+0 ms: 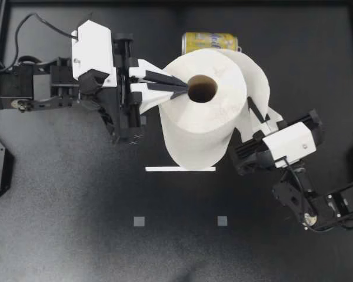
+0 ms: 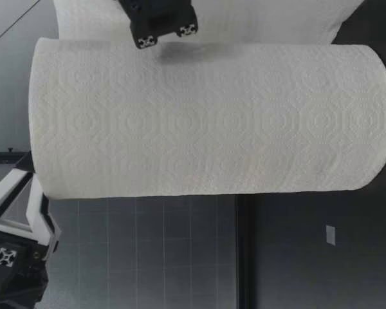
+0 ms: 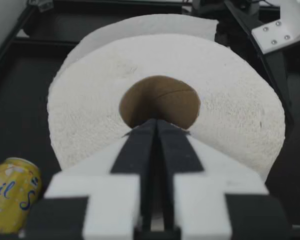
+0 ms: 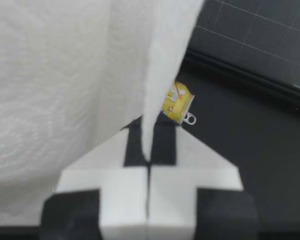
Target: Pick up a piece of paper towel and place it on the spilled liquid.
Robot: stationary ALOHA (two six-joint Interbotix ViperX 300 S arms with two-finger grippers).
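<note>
While upright, paper towel roll [image 1: 207, 126], white, embossed, apparently part-unrolled

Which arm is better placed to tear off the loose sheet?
Right: right jaws pinch the loose sheet; left jaws rest shut with their tips in the top of the roll's core.

The large white paper towel roll [image 1: 203, 117] covers the lower edge of the yellow aluminium can [image 1: 210, 41]; its loose sheet [image 1: 257, 76] hides the tips of my right tool [image 1: 254, 114].
</note>
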